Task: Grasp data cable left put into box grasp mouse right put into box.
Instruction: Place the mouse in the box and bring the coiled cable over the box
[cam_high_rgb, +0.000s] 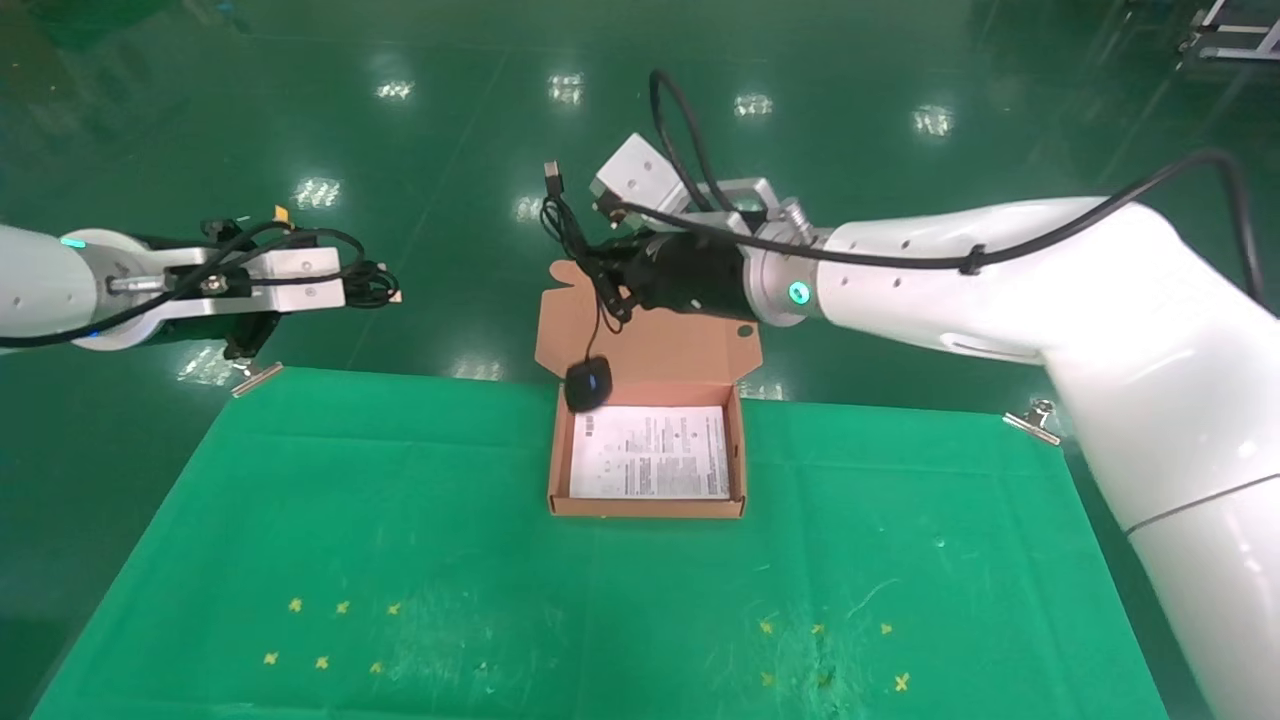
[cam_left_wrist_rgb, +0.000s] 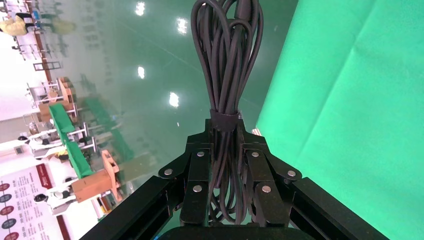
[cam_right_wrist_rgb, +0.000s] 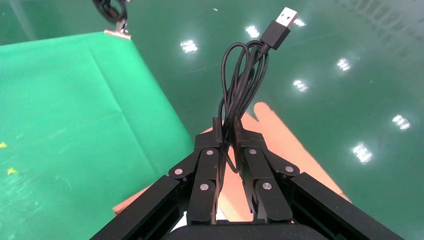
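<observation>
Black oval mouse is dangling by its thin black cord over the far-left corner of the shallow orange-brown cardboard box, just above the white printed sheet. Right claw is pinching the bunched cord, its USB plug sticking up. Left claw, off the green-clothed worktop's far-left corner, is gripping the strapped coil of black data cable.

Step in hand: mouse placement. Next move likely calls for lowering, then releasing; the cable is not yet boxed.

White sheet in box: print illegible.
</observation>
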